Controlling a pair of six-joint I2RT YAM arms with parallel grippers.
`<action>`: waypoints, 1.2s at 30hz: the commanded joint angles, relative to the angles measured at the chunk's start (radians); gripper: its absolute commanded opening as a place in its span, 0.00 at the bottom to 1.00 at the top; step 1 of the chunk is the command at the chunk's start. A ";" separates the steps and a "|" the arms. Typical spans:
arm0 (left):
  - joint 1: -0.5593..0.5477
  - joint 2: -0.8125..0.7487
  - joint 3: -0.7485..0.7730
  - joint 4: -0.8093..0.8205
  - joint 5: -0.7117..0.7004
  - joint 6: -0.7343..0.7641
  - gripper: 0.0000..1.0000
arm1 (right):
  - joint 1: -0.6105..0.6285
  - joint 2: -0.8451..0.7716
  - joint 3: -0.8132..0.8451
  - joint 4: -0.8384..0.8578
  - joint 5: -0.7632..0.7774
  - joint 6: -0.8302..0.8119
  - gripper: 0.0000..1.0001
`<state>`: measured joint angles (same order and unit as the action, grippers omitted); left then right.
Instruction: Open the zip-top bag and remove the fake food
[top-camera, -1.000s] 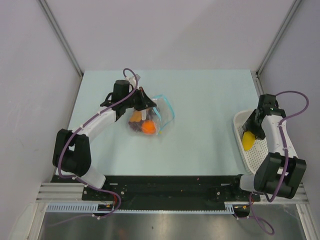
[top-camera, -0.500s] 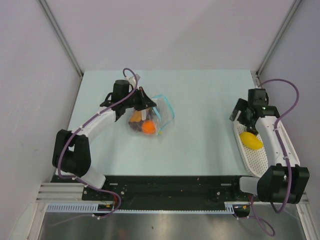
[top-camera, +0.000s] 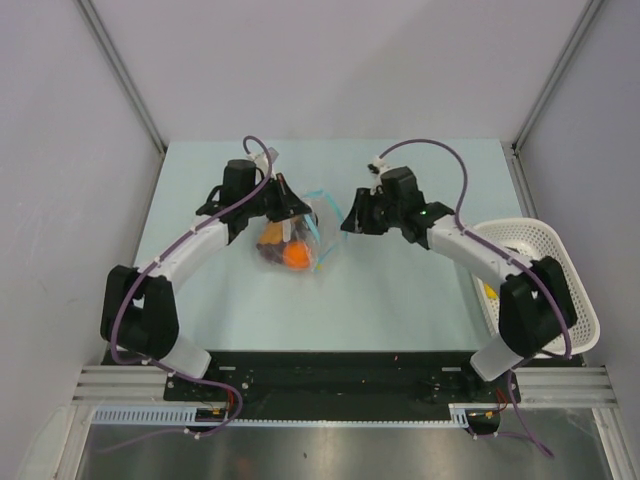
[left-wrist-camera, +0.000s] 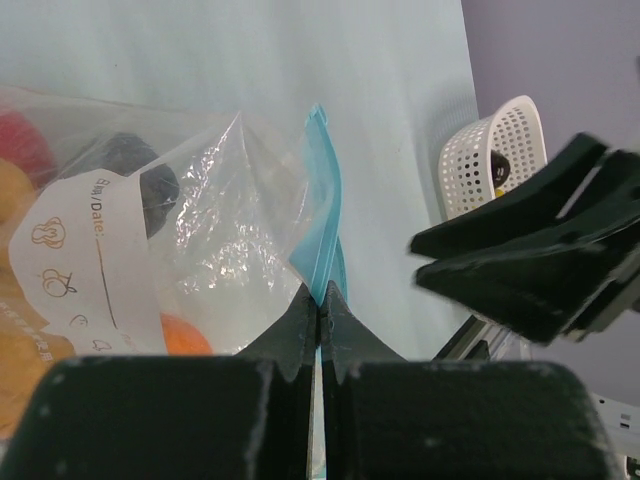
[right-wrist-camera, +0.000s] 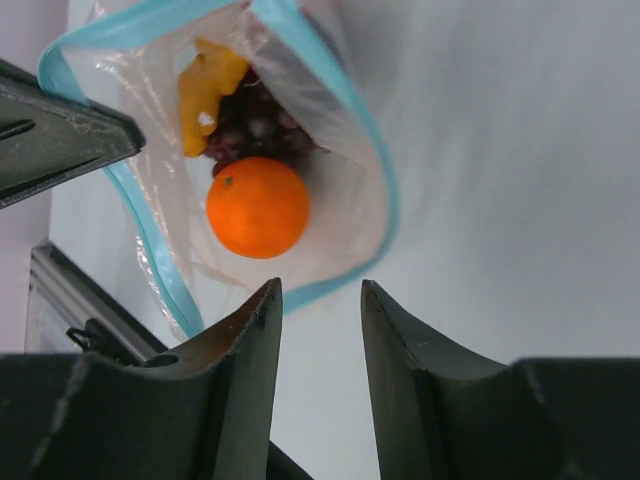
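The zip-top bag (top-camera: 322, 228) lies at the table's middle left, its teal zip strip (right-wrist-camera: 375, 180) gaping in a loop. My left gripper (top-camera: 291, 210) is shut on that strip (left-wrist-camera: 322, 200) at the bag's far-left rim. Inside the bag sits fake food: an orange ball (right-wrist-camera: 258, 207), a yellow piece (right-wrist-camera: 205, 85) and dark purple pieces (right-wrist-camera: 255, 130). My right gripper (top-camera: 350, 222) hovers just right of the bag's mouth, open, with nothing between its fingers (right-wrist-camera: 250, 330). The left wrist view shows those dark fingers (left-wrist-camera: 520, 250) to the right of the strip.
A white perforated basket (top-camera: 560, 270) stands at the table's right edge with a yellow toy fruit (top-camera: 488, 291) in it. The basket (left-wrist-camera: 485, 140) also shows in the left wrist view. Grey walls close in the table on three sides.
My right arm has swung from the basket across to the bag's mouth, leaving the yellow fruit in the basket; its jaws widened, then narrowed. The left gripper has kept its hold.
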<state>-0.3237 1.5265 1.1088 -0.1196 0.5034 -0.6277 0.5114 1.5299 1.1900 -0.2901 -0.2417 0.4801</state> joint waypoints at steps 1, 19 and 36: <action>0.003 -0.055 0.013 -0.008 0.003 0.022 0.00 | 0.087 0.082 0.036 0.250 -0.114 0.055 0.41; -0.037 -0.083 0.003 0.003 -0.025 -0.018 0.00 | 0.160 0.361 0.062 0.479 -0.162 0.206 0.40; -0.060 -0.066 -0.015 0.008 -0.037 -0.013 0.00 | 0.248 0.472 0.062 0.497 -0.209 0.150 0.82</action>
<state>-0.3622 1.4784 1.0981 -0.1673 0.4469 -0.6361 0.6979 1.9682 1.2133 0.1394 -0.4007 0.6689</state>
